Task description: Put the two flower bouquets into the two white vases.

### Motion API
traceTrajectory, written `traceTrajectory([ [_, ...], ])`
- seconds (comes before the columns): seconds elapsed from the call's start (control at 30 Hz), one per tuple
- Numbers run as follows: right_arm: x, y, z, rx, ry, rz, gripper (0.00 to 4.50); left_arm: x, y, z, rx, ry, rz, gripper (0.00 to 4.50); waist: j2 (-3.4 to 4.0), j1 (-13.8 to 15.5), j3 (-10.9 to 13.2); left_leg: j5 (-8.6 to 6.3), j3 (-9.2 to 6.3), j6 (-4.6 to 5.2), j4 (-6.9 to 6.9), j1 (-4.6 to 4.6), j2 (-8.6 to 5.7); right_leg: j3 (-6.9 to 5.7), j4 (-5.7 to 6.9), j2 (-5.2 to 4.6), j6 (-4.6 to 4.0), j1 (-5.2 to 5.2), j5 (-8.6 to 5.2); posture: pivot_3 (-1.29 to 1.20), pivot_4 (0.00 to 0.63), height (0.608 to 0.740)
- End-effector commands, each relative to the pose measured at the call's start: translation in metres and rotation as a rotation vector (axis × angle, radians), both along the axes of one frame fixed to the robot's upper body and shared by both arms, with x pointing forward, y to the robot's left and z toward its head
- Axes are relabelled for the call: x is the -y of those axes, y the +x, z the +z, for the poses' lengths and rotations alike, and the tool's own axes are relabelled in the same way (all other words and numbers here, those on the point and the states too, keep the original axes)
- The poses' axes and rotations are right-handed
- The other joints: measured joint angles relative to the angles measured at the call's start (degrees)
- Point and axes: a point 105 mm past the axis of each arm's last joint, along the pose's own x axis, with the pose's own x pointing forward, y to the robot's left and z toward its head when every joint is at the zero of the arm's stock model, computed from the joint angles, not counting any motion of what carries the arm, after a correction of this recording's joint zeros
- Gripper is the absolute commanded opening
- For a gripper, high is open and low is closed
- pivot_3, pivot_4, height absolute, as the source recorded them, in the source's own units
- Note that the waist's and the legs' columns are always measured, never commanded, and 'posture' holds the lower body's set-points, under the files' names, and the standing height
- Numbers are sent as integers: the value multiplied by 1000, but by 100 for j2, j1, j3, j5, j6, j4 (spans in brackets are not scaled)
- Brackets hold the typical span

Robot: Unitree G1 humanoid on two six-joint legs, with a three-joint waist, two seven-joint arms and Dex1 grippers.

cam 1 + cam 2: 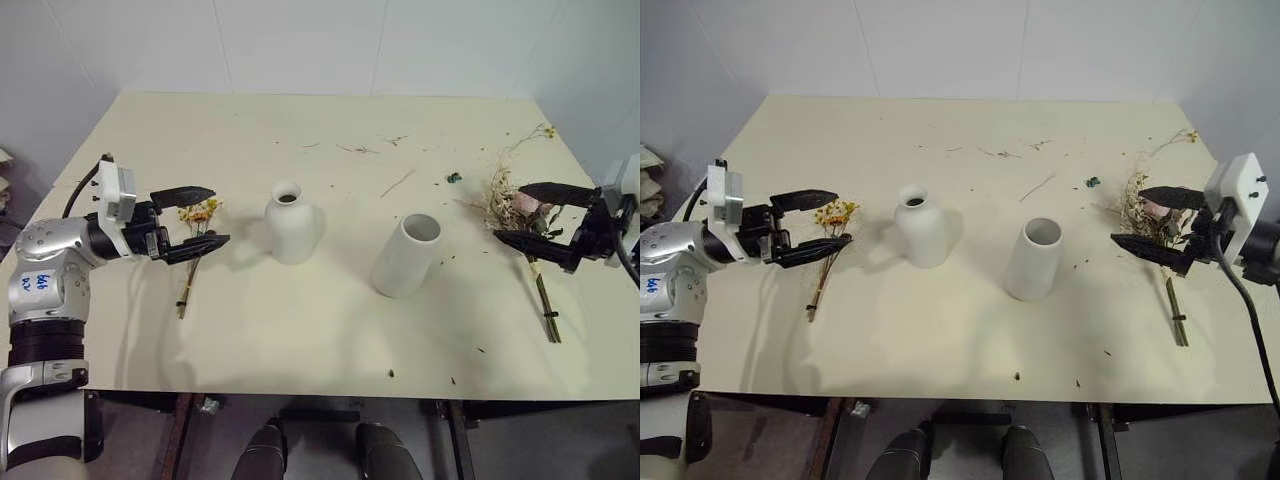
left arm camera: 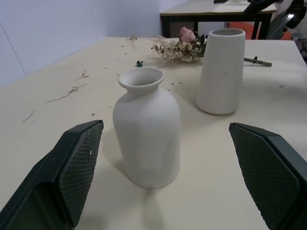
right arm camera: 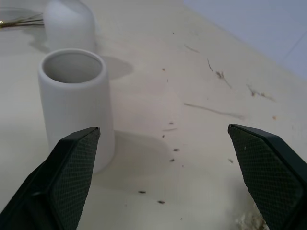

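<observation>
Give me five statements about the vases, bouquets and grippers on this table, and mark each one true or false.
1. Both white vases stand upright with nothing in them. True: the round-bodied vase and the cylinder vase are both empty.
2. The left gripper is shut on the yellow-orange bouquet. False: its fingers are open and the bouquet lies on the table.
3. The large bouquet lies at the robot's right. True.
4. The round-bodied vase stands nearer the right gripper than the cylinder vase does. False: the cylinder is nearer.
5. The right gripper is open. True.
</observation>
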Motion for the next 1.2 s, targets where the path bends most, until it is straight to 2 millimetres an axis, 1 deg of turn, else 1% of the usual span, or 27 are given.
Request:
traceTrajectory([
  [0.03, 29, -2, 25, -29, 70, -96, 4500, 7, -7, 25, 37, -105, -52, 4491, 1, 0, 1, 0, 1, 0, 1, 0, -1, 2, 1, 0, 1, 0, 0, 0, 150, 740],
  [0.1, 46, 2, 10, -139, -10, -172, 4500, 11, -10, 25, 39, -78, -79, 4491, 4, 2, 2, 0, 1, 0, 2, 0, 0, 3, 2, 0, 0, -1, 0, 0, 150, 740],
  [0.17, 56, 4, 1, -184, -89, -220, 4500, 15, -13, 24, 50, -55, -92, 4491, 4, -1, 2, 0, 1, 0, -2, 1, 1, 1, 1, 2, -3, -3, -2, 0, 150, 740],
  [0.23, 75, 9, -13, -308, -176, -348, 4500, 21, -18, 31, 67, -61, -118, 4491, 4, -8, 2, -2, 1, -1, -2, 1, 4, 1, -3, 6, -4, -2, -2, 0, 150, 740],
  [0.3, 85, 10, -24, -430, -202, -428, 4500, 26, -22, 36, 88, -52, -137, 4491, 6, -45, 3, -2, 12, -2, -1, 1, 3, 12, -2, 5, -1, -6, -1, 0, 150, 740],
  [0.43, 89, 10, -47, -594, -293, -458, 4500, 33, -29, 42, 114, -51, -154, 4491, 14, -68, 3, -2, 16, -3, -4, 2, 10, 15, 0, 12, -3, -12, -1, 0, 150, 740],
  [0.5, 84, 13, -56, -656, -252, -461, 4500, 37, -35, 45, 122, -57, -164, 4491, 16, -72, 4, -3, 16, -5, -4, 1, 12, 16, -1, 14, -3, -13, -2, 0, 150, 740],
  [0.6, 77, 24, -68, -721, -212, -497, 4500, 39, -43, 44, 119, -64, -166, 4491, 16, -113, 4, -7, 18, -7, -1, 1, 13, 18, -2, 14, -3, -11, -2, 0, 150, 740],
  [0.8, 67, 44, -84, -798, -154, -552, 4500, 40, -53, 45, 110, -66, -152, 4491, 16, -144, 4, -6, 18, -8, 2, 1, 16, 18, 5, 20, -4, -12, -2, 0, 150, 740],
  [0.87, 66, 48, -89, -809, -164, -565, 4136, 40, -54, 45, 108, -63, -150, 4500, 16, -145, 4, -6, 18, -8, 2, 1, 15, 18, 3, 20, -3, -11, -1, 0, 150, 740],
  [0.93, 66, 48, -95, -824, -201, -559, 3624, 39, -55, 47, 113, -65, -144, 4500, 16, -137, 5, -6, 18, -8, 1, 1, 15, 18, 3, 20, -3, -11, -2, 0, 150, 740],
  [1.07, 73, 53, -99, -802, -223, -605, 2228, 38, -53, 48, 123, -60, -132, 4500, 16, -139, 4, -6, 18, -8, 1, 1, 15, 18, 2, 20, -3, -9, -2, 0, 150, 740],
  [1.2, 73, 57, -91, -769, -179, -597, 813, 39, -52, 49, 128, -57, -140, 4500, 16, -145, 4, -6, 18, -8, 4, 3, 15, 18, 7, 22, -3, -9, -1, 0, 150, 740],
])
